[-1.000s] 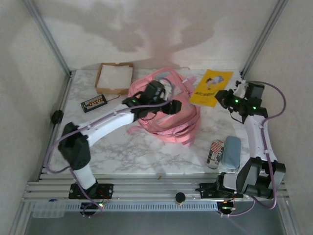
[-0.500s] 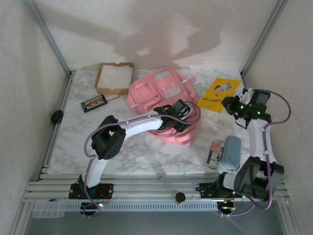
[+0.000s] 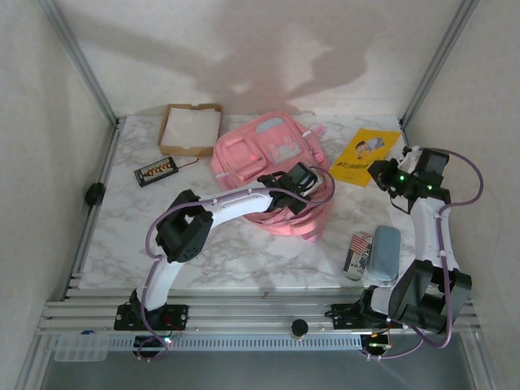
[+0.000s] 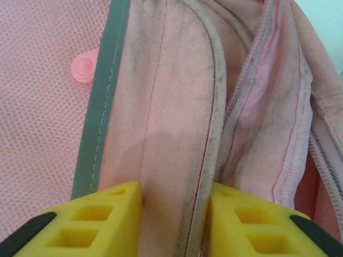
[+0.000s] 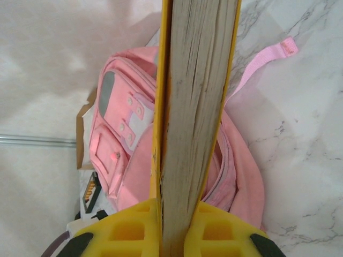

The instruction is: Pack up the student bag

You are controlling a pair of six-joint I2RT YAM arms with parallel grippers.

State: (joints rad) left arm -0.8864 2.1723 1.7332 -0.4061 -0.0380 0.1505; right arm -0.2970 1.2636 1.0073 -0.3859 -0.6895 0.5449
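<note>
The left tool [image 4: 176,193] is closing on a fold of pink fabric beside the zip of the student bag [image 4: 177,80], which lies right under and ahead of its yellow fingers on the table [image 3: 130,236]. The right tool [image 5: 179,206] is clamped on a yellow-covered book [image 5: 195,96] held edge-on, with the bag beyond its fingertips and clear of the book. Packing looks barely begun. The bag's mouth is only being taken hold of, the book is not yet inside, and a calculator [image 3: 155,171] off to the left tool's left, plus a can [image 3: 356,253] and blue-grey case [image 3: 384,252] on the near side of the right tool, lie unpacked.
</note>
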